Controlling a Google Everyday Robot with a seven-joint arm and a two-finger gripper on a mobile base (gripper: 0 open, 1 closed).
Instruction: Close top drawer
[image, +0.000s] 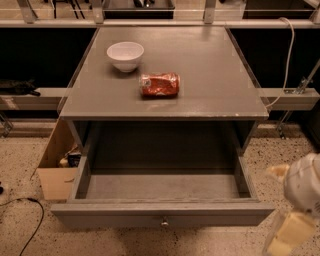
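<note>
Top drawer stands pulled far out toward the camera, its front hanging well forward of the cabinet's edge. Small round knob sits at the centre of the front. The tray is in full view and nothing is seen lying in it.

End effector is at lower right, off the drawer's right front corner and clear of it, touching nothing. It is spread wide open. Holds nothing that I can make out. Likely moving down at the side before a push. It would need to come round in front of the drawer face to drive it straight in.

On the grey surface above: a white bowl toward the back left, and a crushed red can lying on its side just in front and right of it. Both are well back from the front edge and out of the drawer's travel.

Left of the cabinet, a cardboard box on the floor, close beside the drawer's side but seemingly not across its path. A dark cable trails on the speckled floor nearby. A white cord hangs at the right rear.

Judgement: the run looks unobstructed. An off-centre push from the right corner might skew the drawer.
</note>
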